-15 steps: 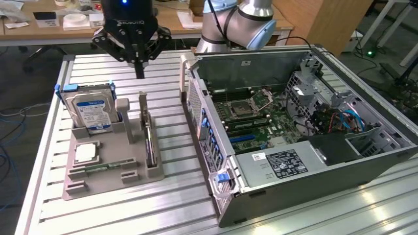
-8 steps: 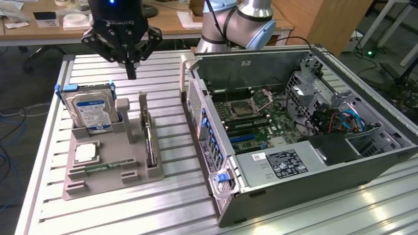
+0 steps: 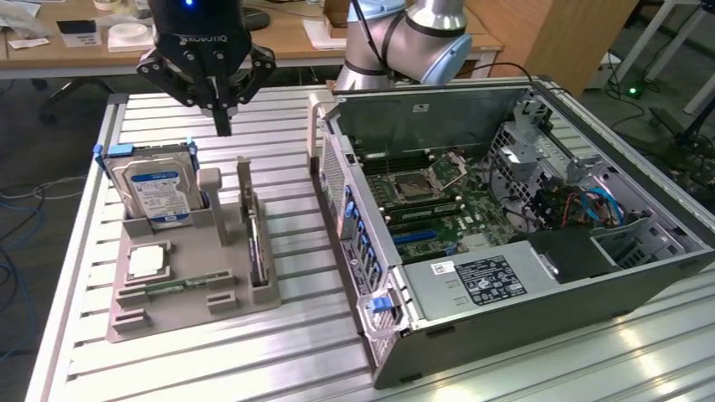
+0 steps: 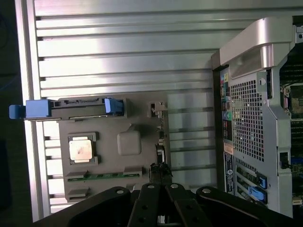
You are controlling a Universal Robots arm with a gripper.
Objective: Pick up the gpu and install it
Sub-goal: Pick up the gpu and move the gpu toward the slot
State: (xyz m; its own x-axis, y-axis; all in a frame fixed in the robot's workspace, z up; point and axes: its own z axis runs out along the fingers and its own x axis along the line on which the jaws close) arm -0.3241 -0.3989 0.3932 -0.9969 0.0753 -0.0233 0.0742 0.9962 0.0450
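Closed and empty, the claw [image 3: 223,126] hovers over the gpu [image 3: 257,244], stood on edge in its holder [image 3: 190,306], presumably for easy pinching.

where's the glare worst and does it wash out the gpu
Exterior view: glare streaks the table slats at the exterior view's right; the gpu, on edge in its grey holder, sits in even light. Wrist view: bright bands across the slats beyond the holder, gpu not washed out.
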